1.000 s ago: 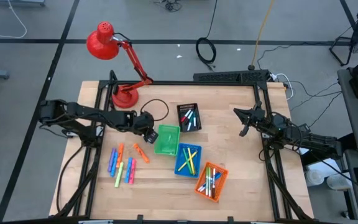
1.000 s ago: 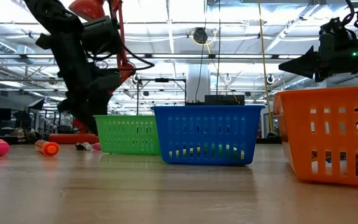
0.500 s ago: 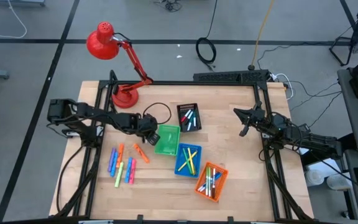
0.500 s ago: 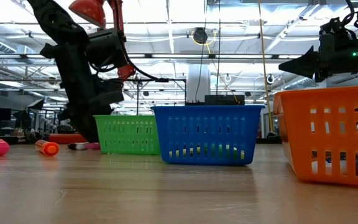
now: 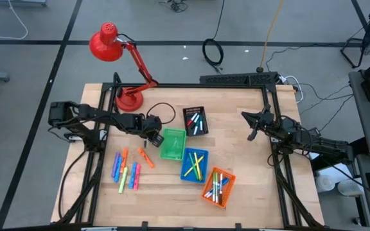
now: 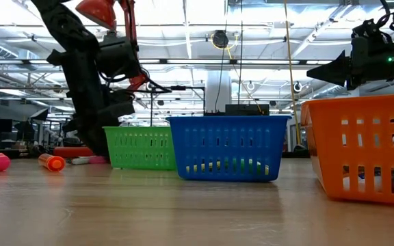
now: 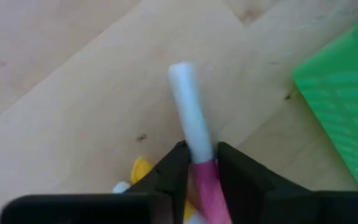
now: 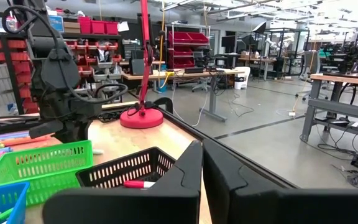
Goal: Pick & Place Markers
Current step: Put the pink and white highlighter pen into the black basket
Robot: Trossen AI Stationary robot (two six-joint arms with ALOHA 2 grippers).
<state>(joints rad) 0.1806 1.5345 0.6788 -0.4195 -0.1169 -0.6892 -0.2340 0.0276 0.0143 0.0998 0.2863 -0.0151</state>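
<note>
Since a second ago the left arm has slid toward the green basket (image 5: 173, 144) and dropped, and its gripper (image 7: 199, 167) has narrowed onto a pink-and-white marker (image 7: 193, 137) lying on the desk (image 5: 249, 186).

From the left wrist camera, nearest first: the two dark fingers (image 7: 173, 174) stand one on each side of the marker's pink end, clamped on it or very nearly so. The marker's long axis runs straight out along the gripper's line of sight, so the fingers cross it at right angles. Its white end points away from the wrist over bare wood, with the green basket's corner just beside it. A yellow marker (image 7: 140, 167) peeks out by the fingers.

From above, the left gripper (image 5: 151, 132) sits just beside the green basket's left edge, and this arm is far nearer the marker than the other. My guess is the coming move is a lift and a short carry into a basket.

Farther off, loose markers (image 5: 126, 170) lie in a cluster on the desk. The blue basket (image 5: 193, 164), orange basket (image 5: 218, 186) and black basket (image 5: 195, 120) hold markers already.

At the far side, the right gripper (image 5: 254, 126) hangs in the air, fingers together and empty.
</note>
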